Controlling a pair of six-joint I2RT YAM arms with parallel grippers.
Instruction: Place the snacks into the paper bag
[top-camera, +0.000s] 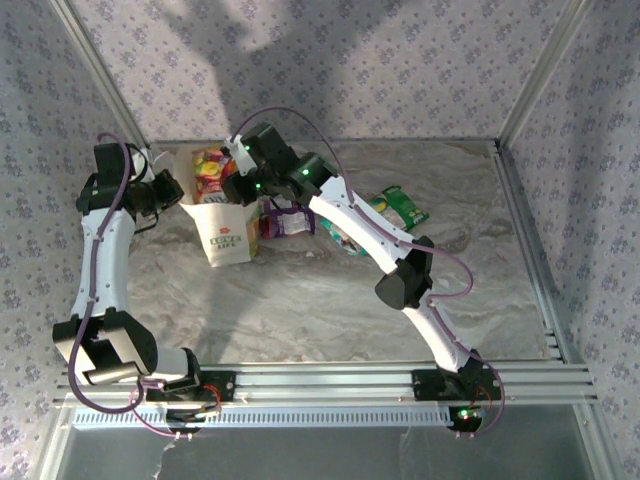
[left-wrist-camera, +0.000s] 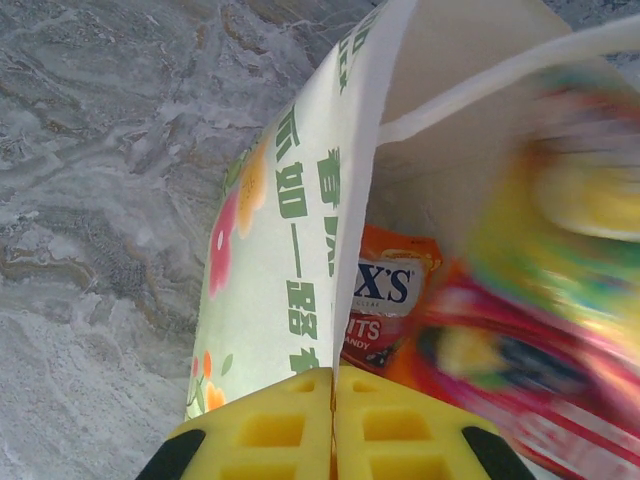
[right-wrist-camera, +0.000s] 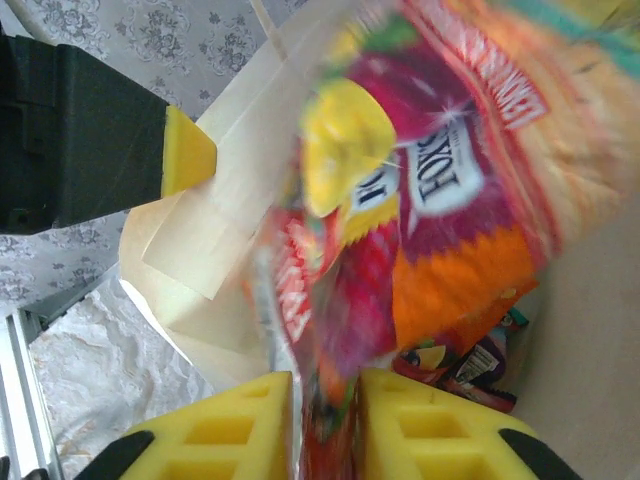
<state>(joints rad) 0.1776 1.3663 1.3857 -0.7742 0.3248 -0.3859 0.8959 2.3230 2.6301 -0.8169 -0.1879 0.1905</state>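
On the marbled table (top-camera: 300, 310) the paper bag (top-camera: 225, 238) stands upright, its near face printed "LOVE LIFE". Just to its right lies a purple packet (top-camera: 288, 220), and further right a green packet (top-camera: 402, 208). The left gripper (left-wrist-camera: 335, 385) has its yellow pads pressed together on the bag's side wall, which bears green Chinese characters and flowers. Inside the bag rests an orange packet (left-wrist-camera: 395, 290) lettered "X'S" and "CANDY". At the open mouth, the right gripper (right-wrist-camera: 325, 400) has a blurred second packet (right-wrist-camera: 440, 190), marked "FOX'S", between slightly parted pads. Whether they actually grip it I cannot tell.
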